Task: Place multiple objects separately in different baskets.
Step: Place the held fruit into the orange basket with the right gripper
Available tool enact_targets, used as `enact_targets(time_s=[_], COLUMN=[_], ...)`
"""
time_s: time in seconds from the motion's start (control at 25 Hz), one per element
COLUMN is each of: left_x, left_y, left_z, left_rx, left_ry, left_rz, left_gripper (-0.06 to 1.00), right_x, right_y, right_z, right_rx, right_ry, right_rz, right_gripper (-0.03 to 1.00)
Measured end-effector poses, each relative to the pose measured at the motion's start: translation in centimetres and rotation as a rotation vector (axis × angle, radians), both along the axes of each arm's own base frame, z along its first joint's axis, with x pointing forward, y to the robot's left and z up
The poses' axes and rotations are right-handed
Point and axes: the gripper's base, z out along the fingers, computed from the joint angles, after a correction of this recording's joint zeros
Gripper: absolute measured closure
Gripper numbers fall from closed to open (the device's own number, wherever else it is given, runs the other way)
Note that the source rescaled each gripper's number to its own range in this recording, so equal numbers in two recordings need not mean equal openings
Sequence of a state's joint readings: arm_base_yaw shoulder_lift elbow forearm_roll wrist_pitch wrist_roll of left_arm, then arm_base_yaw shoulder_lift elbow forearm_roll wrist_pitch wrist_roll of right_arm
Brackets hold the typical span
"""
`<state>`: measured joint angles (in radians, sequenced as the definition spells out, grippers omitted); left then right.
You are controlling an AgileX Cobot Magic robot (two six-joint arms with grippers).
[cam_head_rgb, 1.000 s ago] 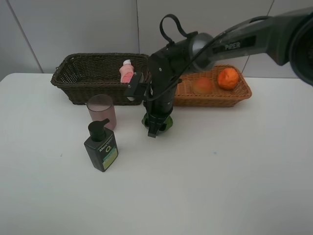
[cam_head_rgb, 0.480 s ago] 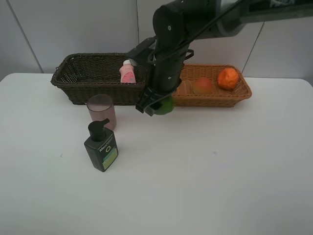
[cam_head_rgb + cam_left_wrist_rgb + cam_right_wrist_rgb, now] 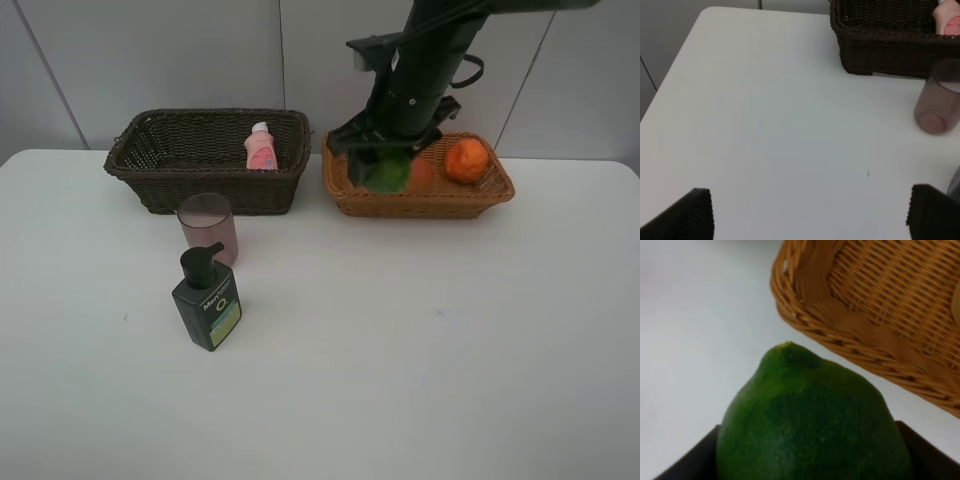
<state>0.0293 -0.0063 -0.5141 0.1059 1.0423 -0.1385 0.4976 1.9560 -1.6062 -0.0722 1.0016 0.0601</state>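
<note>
White table (image 3: 420, 360) beneath raised right arm (image 3: 425, 60), fingers (image 3: 932, 452) clasping lime (image 3: 386, 174)

Most of the table (image 3: 450, 350) lies open to reach, but the cup (image 3: 208, 225) and pump bottle (image 3: 207, 305) crowd the dark basket's (image 3: 200, 190) front.

The right arm (image 3: 420, 70) enters at the top edge of the high view, right of centre, and slants down and to the left as a dark column, with a cable loop on its right side. The right gripper (image 3: 385, 165) points downward in the upper middle of the frame, its jaws closed partway on a green fruit (image 3: 387, 176). In the right wrist view, dark fingers (image 3: 927, 452) flank that fruit at both lower corners. In the left wrist view, the left gripper (image 3: 810, 210) has its black fingertips (image 3: 690, 215) in the two lower corners, spread wide apart.
</note>
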Motion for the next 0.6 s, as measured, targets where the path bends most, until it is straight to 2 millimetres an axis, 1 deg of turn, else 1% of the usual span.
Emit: enact_targets(time_s=[0.12,0.24,0.48,0.6], left_x=[0.0,0.0,0.0,0.0], left_y=[0.0,0.0,0.0,0.0], left_z=[0.0,0.0,0.0,0.0], left_rx=[0.000,0.000,0.000,0.000], left_ry=[0.000,0.000,0.000,0.000], left_rz=[0.000,0.000,0.000,0.000], left_gripper=[-0.06,-0.06,-0.06,-0.06], right_x=[1.2,2.2,3.5,4.1], right_y=[-1.8,-3.0,-3.2,-3.0], right_z=[0.1,0.2,0.7,0.8], right_rx=[0.050,0.098,0.159,0.186], right_ry=[-0.007,-0.046,-0.163,-0.228], right_rz=[-0.082,-0.140,-0.157,-0.152], right_gripper=[0.47,0.47,0.47,0.47])
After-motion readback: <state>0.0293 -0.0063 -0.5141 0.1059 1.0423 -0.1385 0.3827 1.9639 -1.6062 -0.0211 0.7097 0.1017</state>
